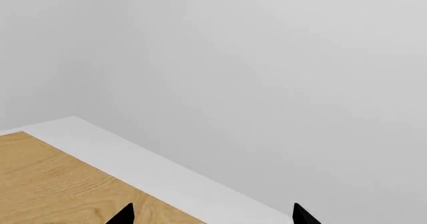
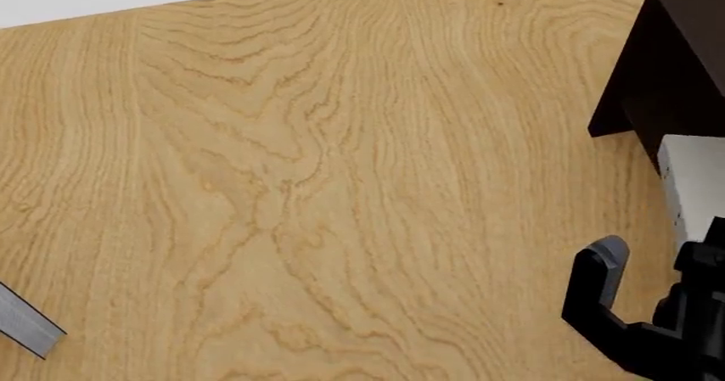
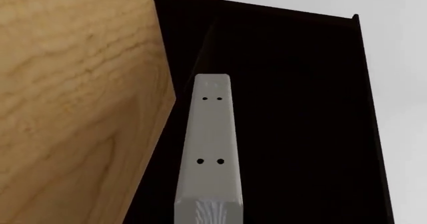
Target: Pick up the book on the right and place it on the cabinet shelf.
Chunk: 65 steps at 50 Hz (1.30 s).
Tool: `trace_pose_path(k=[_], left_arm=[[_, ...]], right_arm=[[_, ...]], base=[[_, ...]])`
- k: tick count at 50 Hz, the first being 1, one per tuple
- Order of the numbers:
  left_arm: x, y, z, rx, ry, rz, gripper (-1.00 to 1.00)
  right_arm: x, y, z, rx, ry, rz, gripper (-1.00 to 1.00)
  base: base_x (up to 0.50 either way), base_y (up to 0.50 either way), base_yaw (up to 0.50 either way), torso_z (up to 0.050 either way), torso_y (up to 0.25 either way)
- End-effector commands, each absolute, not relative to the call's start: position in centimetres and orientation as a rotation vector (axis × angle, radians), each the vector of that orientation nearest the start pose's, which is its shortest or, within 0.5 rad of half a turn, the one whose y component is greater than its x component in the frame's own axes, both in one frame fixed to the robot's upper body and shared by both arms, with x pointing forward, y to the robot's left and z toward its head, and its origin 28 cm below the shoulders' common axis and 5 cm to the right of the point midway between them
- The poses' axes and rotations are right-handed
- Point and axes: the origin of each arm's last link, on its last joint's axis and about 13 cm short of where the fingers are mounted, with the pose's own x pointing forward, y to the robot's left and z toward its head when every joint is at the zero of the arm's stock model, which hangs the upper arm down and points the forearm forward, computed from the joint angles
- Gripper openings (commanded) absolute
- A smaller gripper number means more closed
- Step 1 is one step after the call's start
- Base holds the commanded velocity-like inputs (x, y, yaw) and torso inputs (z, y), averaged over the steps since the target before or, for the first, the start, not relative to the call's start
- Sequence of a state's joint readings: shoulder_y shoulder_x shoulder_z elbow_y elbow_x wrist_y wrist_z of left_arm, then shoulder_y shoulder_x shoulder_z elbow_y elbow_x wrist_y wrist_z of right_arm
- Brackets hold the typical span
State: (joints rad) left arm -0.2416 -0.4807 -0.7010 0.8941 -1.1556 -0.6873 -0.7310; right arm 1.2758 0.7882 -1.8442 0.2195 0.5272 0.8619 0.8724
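Note:
The grey book (image 3: 210, 144) reaches lengthwise into the dark, almost black cabinet (image 3: 300, 109), narrow face up and white page edge nearest the camera. In the head view the book (image 2: 694, 177) shows pale at the right edge, just below the cabinet (image 2: 668, 67). My right gripper (image 2: 668, 249) is right behind the book. Its left finger (image 2: 598, 279) stands apart from the book, with wood showing between them. The right wrist view does not show the black fingers against the dark cabinet. My left gripper (image 1: 213, 216) is open and empty over the table's corner.
The second grey book (image 2: 29, 322) lies at the wooden table's (image 2: 317, 186) left edge, only a corner of it showing. The left wrist view shows the table corner (image 1: 47, 179) with a white floor and wall beyond it.

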Motion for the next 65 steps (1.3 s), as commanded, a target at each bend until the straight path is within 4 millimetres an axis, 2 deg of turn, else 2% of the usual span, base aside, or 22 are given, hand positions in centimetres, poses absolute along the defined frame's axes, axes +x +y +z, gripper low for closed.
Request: trace_pose_path(k=[1, 8, 13, 21, 27, 29, 35, 47, 48, 65], left_arm=[[15.8, 30.3, 24.1, -0.391, -0.517, 0.421, 1.0], [15.8, 30.3, 24.1, -0.392, -0.517, 0.42, 1.0], [15.8, 30.3, 24.1, -0.392, -0.517, 0.419, 1.0], [15.8, 30.3, 24.1, -0.391, -0.515, 0.419, 1.0], [15.8, 30.3, 24.1, -0.39, -0.514, 0.419, 1.0], [15.8, 30.3, 24.1, -0.388, -0.513, 0.42, 1.0], [15.9, 30.3, 24.1, -0.387, -0.511, 0.421, 1.0], [15.9, 30.3, 24.1, -0.388, -0.51, 0.419, 1.0], [15.9, 30.3, 24.1, -0.389, -0.51, 0.419, 1.0], [15.8, 30.3, 24.1, -0.397, -0.512, 0.418, 1.0]], right_arm=[[30.5, -22.8, 10.6, -1.373, 0.413, -0.156, -1.0], [30.3, -22.9, 10.8, -1.323, 0.453, -0.136, -1.0], [30.3, -22.7, 11.2, -1.219, 0.462, -0.122, -1.0], [29.9, -22.1, 11.0, -1.194, 0.466, -0.037, -1.0], [29.2, -21.6, 11.2, -1.049, 0.488, 0.089, -1.0], [29.0, -21.6, 11.3, -1.075, 0.495, 0.095, -1.0], [28.9, -21.5, 11.7, -0.978, 0.503, 0.133, -1.0], [28.9, -21.5, 11.8, -0.997, 0.519, 0.14, -1.0], [28.9, -21.5, 11.9, -0.995, 0.523, 0.137, 1.0], [27.8, -20.9, 12.6, -1.016, 0.545, 0.197, 1.0]], base=[[0.0, 0.0, 0.01, 0.0, 0.0], [0.01, 0.0, 0.01, 0.0, -0.008], [0.0, 0.0, 0.01, -0.003, -0.007], [0.0, 0.0, 0.0, 0.0, -0.005], [0.0, 0.0, 0.0, -0.002, -0.007], [0.0, 0.0, 0.0, 0.0, -0.006], [0.0, 0.0, 0.0, -0.002, -0.006], [0.0, 0.0, 0.0, -0.001, -0.005], [0.0, 0.0, 0.0, 0.0, -0.011], [0.0, 0.0, 0.0, 0.0, -0.001]])
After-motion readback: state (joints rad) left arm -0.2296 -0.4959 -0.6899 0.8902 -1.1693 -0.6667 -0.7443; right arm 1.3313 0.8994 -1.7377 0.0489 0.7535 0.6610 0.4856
